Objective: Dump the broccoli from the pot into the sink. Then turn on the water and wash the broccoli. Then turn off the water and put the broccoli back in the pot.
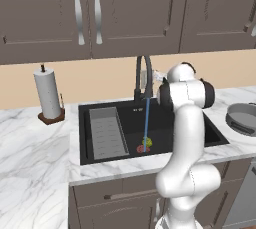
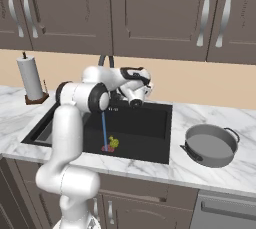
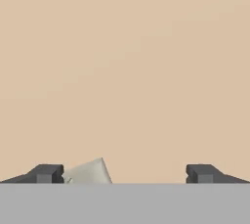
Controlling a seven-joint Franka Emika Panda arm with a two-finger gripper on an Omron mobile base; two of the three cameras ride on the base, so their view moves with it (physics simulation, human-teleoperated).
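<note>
Hand view is showing my two dark fingertips [image 3: 46, 173] standing wide apart with nothing between them, and I am facing the plain beige wall; a pale grey wedge is poking up just beside one tip, and I cannot tell what it is.

In the right base view my gripper [image 2: 137, 100] is hanging over the back edge of the sink [image 2: 160, 159], near the faucet [image 1: 143, 75], holding nothing.

Judging progress: the dumping looks done, because the broccoli [image 2: 113, 142] is lying on the basin floor, touching or just beside the red drain [image 2: 106, 148], and the pot [image 2: 210, 145] is sitting empty on the marble counter [image 1: 35, 153] to the right of the sink. Water is running, a thin blue stream [image 2: 104, 129] is falling from the spout onto the drain area, so I am judging the wash to be under way. What I am still owing: shutting the water off, picking the floret up, and setting it back in the pot.

Counting, near to far: one broccoli, one drain, one ribbed tray insert [image 1: 106, 132], one pot, one faucet, one paper towel roll [image 1: 47, 94] standing at the wall.
</note>
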